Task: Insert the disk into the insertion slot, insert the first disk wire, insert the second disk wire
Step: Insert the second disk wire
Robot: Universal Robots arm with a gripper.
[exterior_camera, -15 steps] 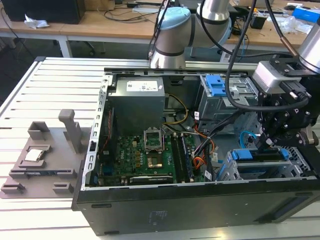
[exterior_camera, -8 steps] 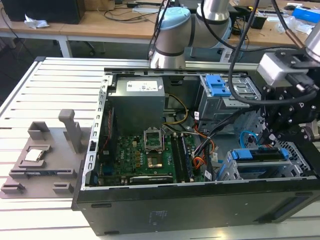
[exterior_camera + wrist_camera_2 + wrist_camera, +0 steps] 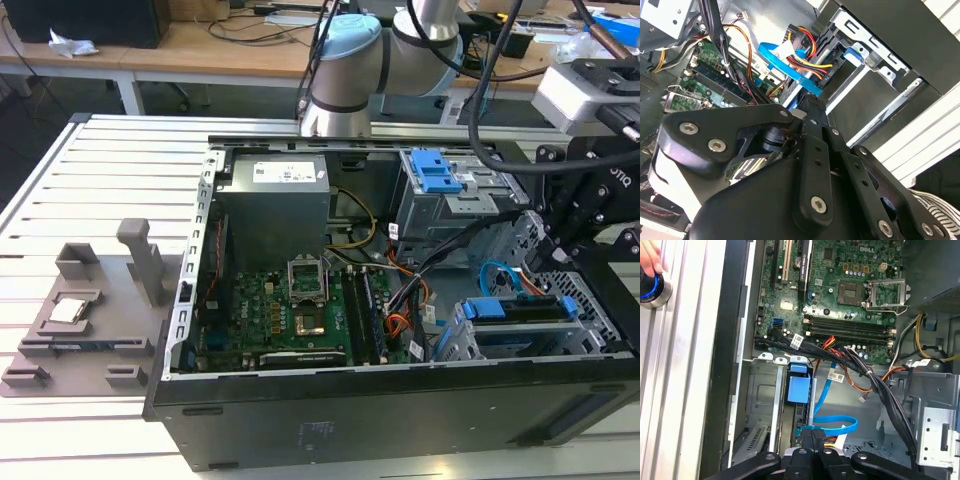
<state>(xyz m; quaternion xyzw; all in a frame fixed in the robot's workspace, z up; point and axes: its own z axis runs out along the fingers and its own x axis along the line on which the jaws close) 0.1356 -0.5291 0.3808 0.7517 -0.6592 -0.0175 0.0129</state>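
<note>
Jaws closed at the disk's rear, gripping what looks like a wire plug; you cannot confirm more. Note the computer case (image 3: 300, 420) on the slatted surface (image 3: 100, 200). At the exterior view's right, the insertion slot (image 3: 455, 345) already holds the disk (image 3: 525, 310). Treat its blue data wire (image 3: 827, 422) as limp and light: grasp the rigid plug, never the ribbon.

My work sits on a desk (image 3: 60, 210) of ribbed, pale aluminium slats. An open black computer case (image 3: 330, 420) lies directly on it, and just beside the case, toward the exterior view's left, rests a grey plastic fixture tray (image 3: 85, 325) with upright posts.
</note>
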